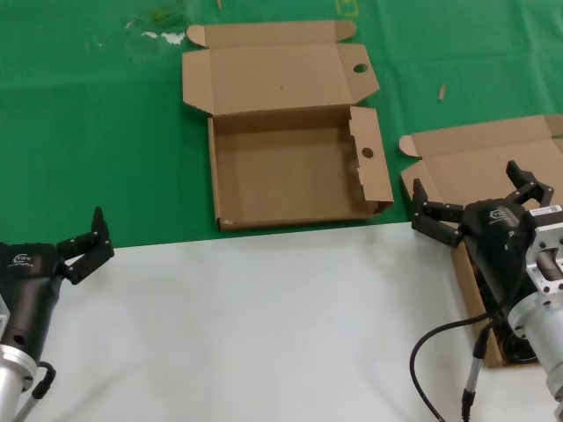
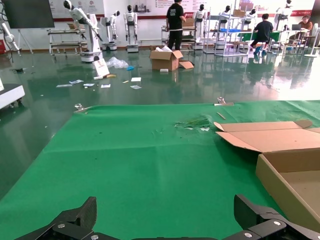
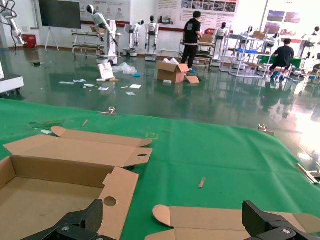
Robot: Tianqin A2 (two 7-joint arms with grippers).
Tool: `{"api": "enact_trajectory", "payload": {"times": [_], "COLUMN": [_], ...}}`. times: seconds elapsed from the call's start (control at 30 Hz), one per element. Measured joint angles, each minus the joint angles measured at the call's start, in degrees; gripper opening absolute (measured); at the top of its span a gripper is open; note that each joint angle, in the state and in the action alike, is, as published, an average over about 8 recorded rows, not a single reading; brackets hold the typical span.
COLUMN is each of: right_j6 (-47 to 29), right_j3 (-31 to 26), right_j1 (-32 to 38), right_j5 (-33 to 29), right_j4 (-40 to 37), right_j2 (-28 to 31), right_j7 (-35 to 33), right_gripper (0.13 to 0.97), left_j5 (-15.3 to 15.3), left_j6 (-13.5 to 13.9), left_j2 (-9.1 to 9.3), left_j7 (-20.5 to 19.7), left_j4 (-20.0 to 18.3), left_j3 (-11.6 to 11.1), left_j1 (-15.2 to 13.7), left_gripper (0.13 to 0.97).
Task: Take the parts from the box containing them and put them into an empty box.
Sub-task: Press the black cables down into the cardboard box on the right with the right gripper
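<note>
The empty box [image 1: 290, 167] with round holes in its lid flap and side flap lies open on the green cloth at centre. It also shows in the left wrist view [image 2: 295, 182] and the right wrist view [image 3: 50, 195]. The box containing the parts [image 1: 471, 158] lies at the right with its plain lid open, and its ear tab shows in the right wrist view [image 3: 161, 215]. My right arm hides most of its tray, where only a dark bit of the black cords [image 1: 508, 341] shows. My right gripper [image 1: 466, 185] hovers open and empty over this box. My left gripper [image 1: 88, 244] is open and empty at the lower left.
The near half of the table is white [image 1: 264, 325] and the far half is green cloth [image 1: 106, 132]. A small scrap [image 1: 442, 91] lies on the cloth at the back right. My own black cable [image 1: 431, 347] loops beside the right arm.
</note>
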Motion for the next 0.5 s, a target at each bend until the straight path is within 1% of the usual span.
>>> {"api": "enact_trajectory", "payload": {"times": [0.5], "right_j6": [0.0], "right_j3": [0.0], "right_j1": [0.0], "right_j5": [0.0], "right_j4": [0.0], "right_j2": [0.0], "right_j7": [0.0], "right_gripper": [0.966], "left_j5": [0.0], "left_j6": [0.0], "left_j2": [0.00], "left_j7": [0.0], "left_j4": [0.0], "left_j3": [0.0], "left_j1": [0.0], "left_gripper": [0.966]}}
